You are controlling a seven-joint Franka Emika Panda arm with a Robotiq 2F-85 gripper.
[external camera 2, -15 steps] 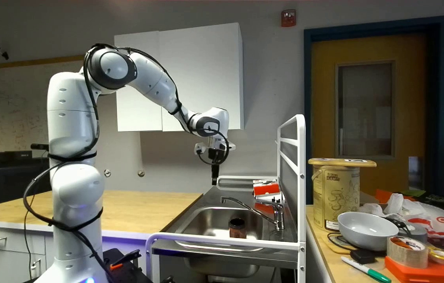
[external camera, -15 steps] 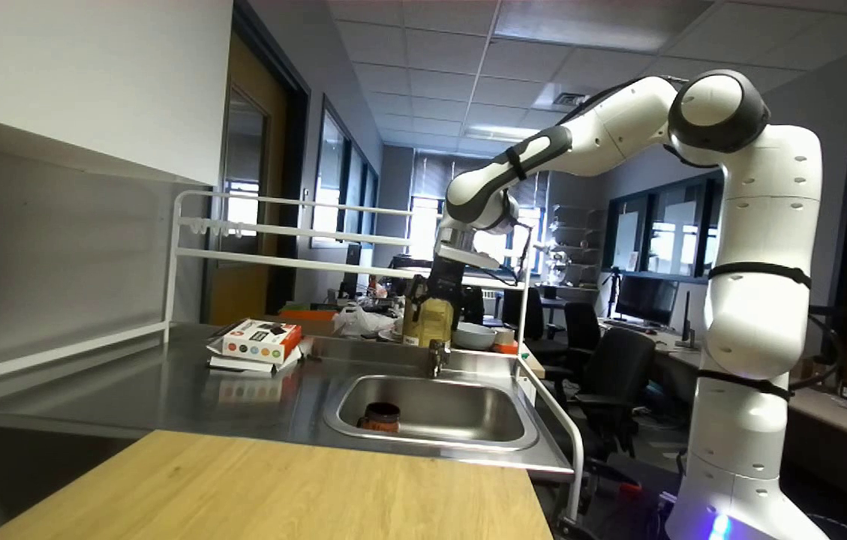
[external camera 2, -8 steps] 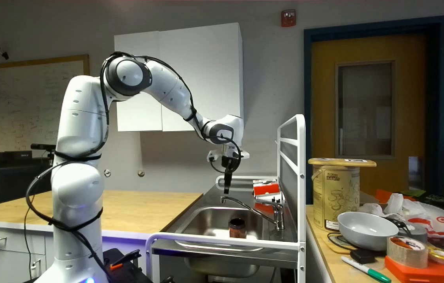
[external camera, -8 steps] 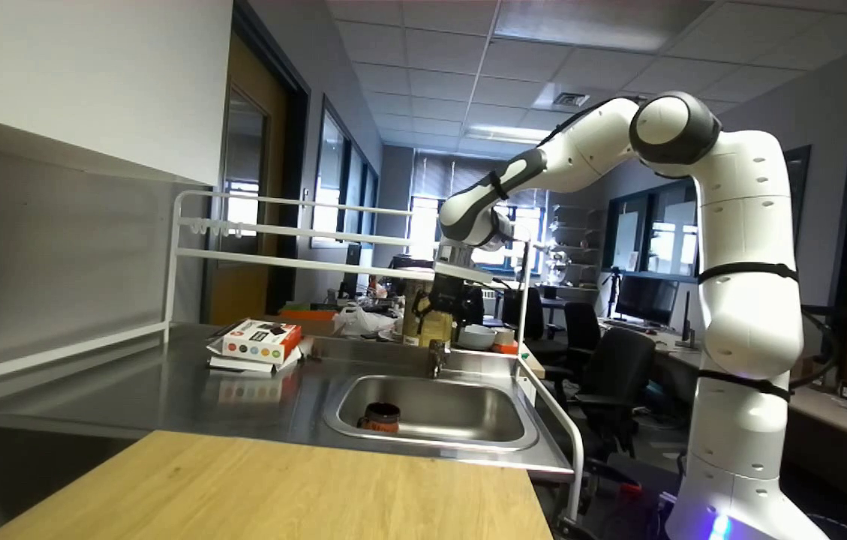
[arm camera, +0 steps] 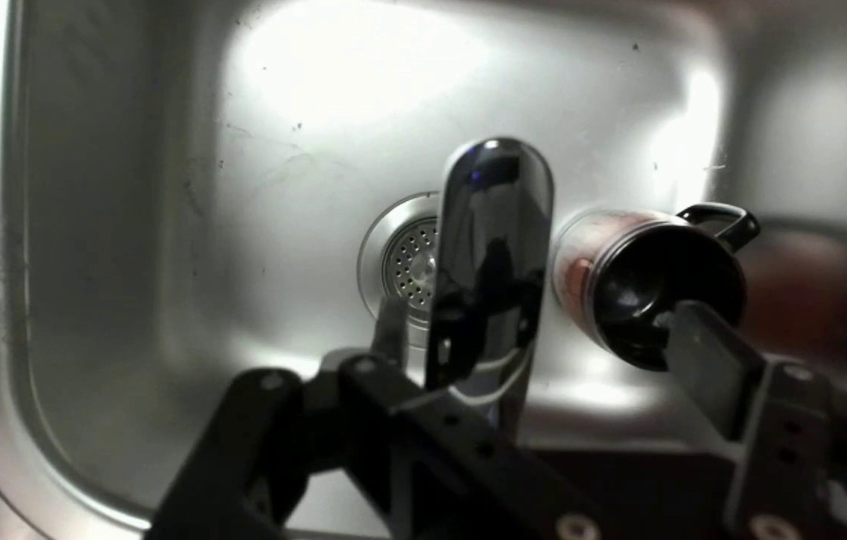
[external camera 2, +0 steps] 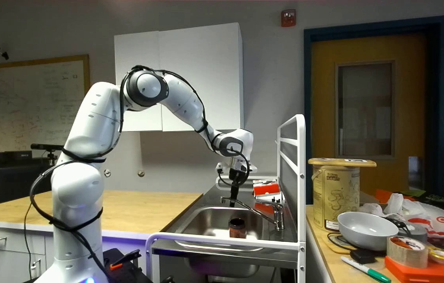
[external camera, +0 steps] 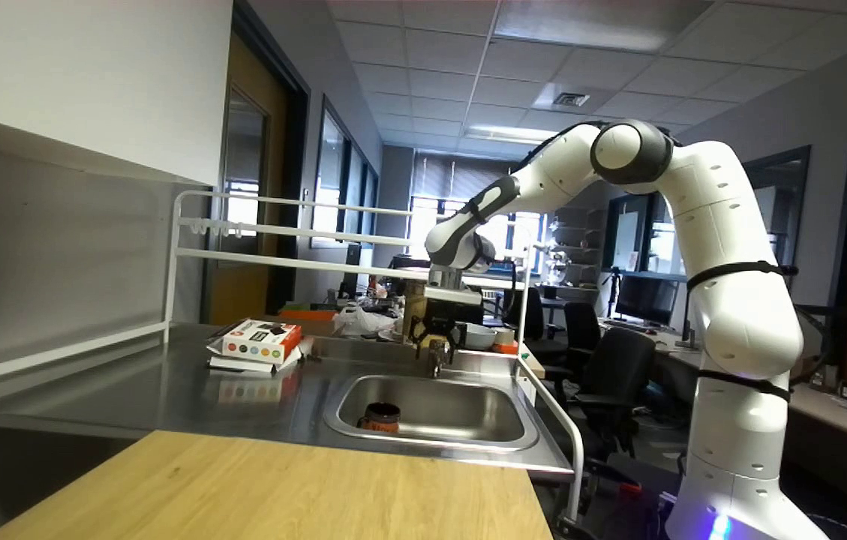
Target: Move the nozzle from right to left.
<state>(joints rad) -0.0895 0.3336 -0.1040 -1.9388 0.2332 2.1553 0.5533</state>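
1. Chrome nozzle (arm camera: 494, 255), smooth and glossy: the claw (arm camera: 536, 311) may slip off if it grips lightly or too near the free end.
2. Closing off-centre could nudge it early, since in the wrist view the jaw by the drain (arm camera: 404, 259) looks closer than the jaw toward the mug (arm camera: 641, 277).
3. Pulling straight, rather than swinging round the tap body (external camera 2: 279, 218), would likely strain it.
4. From near the edge of the counter (external camera: 123, 382) beside the white rack (external camera 2: 300, 196), the nozzle reaches toward the opposite edge. Spread wide and holding nothing, the claw straddles it near the free end; whether either jaw touches, I cannot tell.
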